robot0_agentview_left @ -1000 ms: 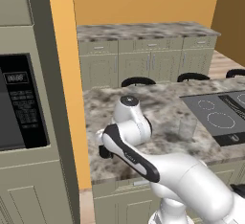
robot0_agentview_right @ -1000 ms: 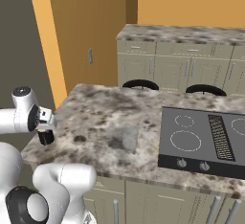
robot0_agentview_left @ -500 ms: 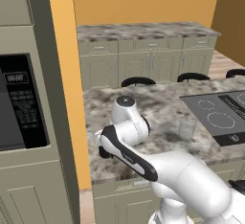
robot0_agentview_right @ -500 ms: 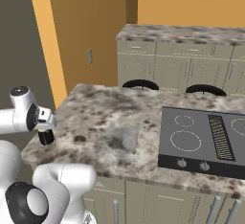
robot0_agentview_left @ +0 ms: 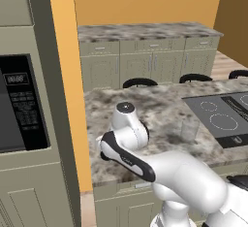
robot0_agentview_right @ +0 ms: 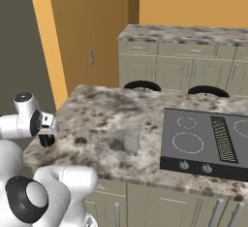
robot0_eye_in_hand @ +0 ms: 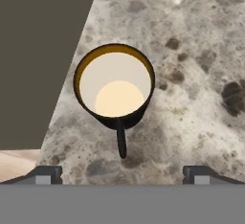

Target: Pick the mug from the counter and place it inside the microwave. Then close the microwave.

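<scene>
Mug (robot0_eye_in_hand: 115,85) unmoved on counter (robot0_eye_in_hand: 191,74); pincer (robot0_eye_in_hand: 120,175) has edged left

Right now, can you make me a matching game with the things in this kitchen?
Things:
1. small black mug with tan inside
2. clear drinking glass
3. black flat cooktop
4. black built-in microwave

Places:
A. set in beige cabinetry, left of the counter
B. sunk into the counter's right side
C. near the counter's left edge, under the gripper
D. on the mottled stone counter, beside the cooktop

Pairs: 1-C, 2-D, 3-B, 4-A
</scene>
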Motion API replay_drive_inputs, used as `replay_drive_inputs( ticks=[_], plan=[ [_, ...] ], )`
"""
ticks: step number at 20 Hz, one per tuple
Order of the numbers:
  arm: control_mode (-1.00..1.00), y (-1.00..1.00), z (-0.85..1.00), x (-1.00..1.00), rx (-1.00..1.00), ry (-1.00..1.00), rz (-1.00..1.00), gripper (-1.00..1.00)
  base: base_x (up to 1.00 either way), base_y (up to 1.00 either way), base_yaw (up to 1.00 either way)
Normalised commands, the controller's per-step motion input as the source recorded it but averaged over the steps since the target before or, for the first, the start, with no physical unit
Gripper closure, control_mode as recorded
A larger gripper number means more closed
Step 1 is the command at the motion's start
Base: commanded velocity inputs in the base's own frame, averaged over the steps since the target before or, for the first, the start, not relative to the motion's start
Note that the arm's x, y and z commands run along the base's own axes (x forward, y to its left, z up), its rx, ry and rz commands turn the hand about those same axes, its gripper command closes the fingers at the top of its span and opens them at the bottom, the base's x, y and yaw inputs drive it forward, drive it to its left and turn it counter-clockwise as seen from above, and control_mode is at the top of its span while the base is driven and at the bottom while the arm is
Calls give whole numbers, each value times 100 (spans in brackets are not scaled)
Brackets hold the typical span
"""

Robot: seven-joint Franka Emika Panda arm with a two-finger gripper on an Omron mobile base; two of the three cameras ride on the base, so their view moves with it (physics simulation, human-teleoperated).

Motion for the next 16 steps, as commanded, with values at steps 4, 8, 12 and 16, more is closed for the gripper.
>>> replay_drive_inputs(
  ticks=[4,8,12,16],
  plan=[
    [-100,0,-32,0,0,0,0,-100,0,0,0],
    [-100,0,-28,7,0,0,0,-100,0,0,0],
    [-100,0,-10,23,0,-2,0,-100,0,0,0],
    [-100,0,0,19,0,-1,0,-100,0,0,0]
  ],
)
